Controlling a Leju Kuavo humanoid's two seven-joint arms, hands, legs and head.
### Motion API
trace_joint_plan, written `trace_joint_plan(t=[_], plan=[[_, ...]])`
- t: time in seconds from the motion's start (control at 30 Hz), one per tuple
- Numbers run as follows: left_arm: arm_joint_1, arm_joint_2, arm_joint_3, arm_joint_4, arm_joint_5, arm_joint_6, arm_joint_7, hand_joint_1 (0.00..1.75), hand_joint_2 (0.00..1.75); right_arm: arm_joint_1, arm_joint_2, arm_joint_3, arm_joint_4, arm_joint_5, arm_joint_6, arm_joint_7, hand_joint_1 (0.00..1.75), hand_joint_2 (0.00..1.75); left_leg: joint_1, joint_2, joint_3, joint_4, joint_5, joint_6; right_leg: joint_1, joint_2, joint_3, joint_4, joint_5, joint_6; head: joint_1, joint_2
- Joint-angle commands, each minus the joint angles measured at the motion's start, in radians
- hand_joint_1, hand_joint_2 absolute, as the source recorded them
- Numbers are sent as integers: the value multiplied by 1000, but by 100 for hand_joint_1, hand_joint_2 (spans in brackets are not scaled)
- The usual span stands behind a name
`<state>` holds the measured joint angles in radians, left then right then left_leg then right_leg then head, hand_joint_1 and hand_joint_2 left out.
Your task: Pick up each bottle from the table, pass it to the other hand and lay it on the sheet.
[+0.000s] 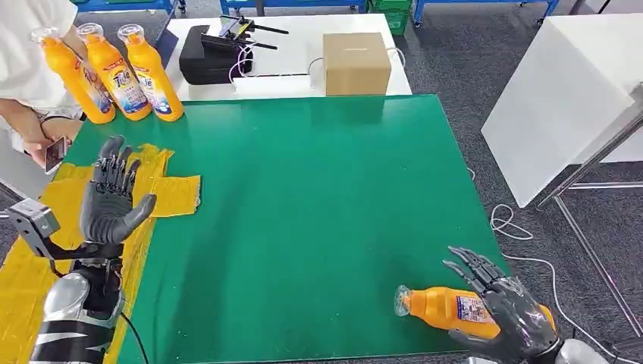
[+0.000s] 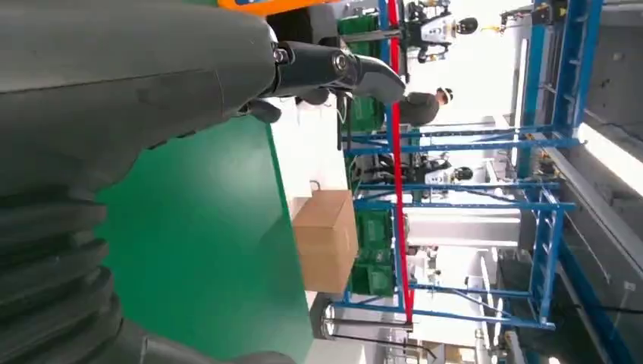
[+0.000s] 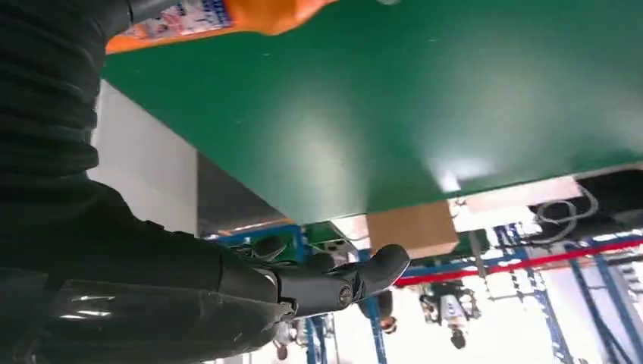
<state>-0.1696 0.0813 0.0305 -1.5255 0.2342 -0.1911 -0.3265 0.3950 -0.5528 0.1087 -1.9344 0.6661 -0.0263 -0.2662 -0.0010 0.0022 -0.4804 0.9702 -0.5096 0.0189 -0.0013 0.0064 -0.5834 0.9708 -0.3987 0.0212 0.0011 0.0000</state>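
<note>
An orange bottle (image 1: 443,307) with a clear cap lies on its side near the front right edge of the green table (image 1: 318,212). My right hand (image 1: 509,309) is over its base end with fingers spread, not closed around it; the right wrist view has the bottle (image 3: 220,15) close beside the hand (image 3: 227,288). Held up with palm open and fingers apart, my left hand (image 1: 112,193) hovers over the yellow sheet (image 1: 176,196) at the table's left side and holds nothing. Three more orange bottles (image 1: 125,72) stand upright at the far left corner.
A person in white stands at the far left holding a phone (image 1: 54,152). Behind the green table are a cardboard box (image 1: 356,63) and a black case (image 1: 208,57) with cables. A white table (image 1: 561,98) stands to the right, with cables on the floor.
</note>
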Motion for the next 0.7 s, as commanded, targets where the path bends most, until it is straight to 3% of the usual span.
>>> trace_joint_plan(t=[0.03, 0.23, 0.7], plan=[[12, -6, -5, -9, -9, 1, 22, 0, 175, -9, -20, -11, 129, 173, -23, 194, 0, 175, 1, -1, 3, -2, -1, -1, 1, -1, 4, -2, 0, 0, 0, 0], [22, -11, -4, -21, -12, -7, 27, 0, 175, -3, -81, 22, 158, 177, 8, 254, 0, 175, 1, -1, 2, -1, -1, 0, 1, -1, 3, -2, -1, 0, 0, 0], [32, -13, 2, -23, -11, -13, 30, 0, 175, -12, -129, 50, 217, 177, 47, 326, 0, 175, 1, -1, 2, -2, -1, -1, 1, -1, 4, -2, -1, 0, 0, 0]])
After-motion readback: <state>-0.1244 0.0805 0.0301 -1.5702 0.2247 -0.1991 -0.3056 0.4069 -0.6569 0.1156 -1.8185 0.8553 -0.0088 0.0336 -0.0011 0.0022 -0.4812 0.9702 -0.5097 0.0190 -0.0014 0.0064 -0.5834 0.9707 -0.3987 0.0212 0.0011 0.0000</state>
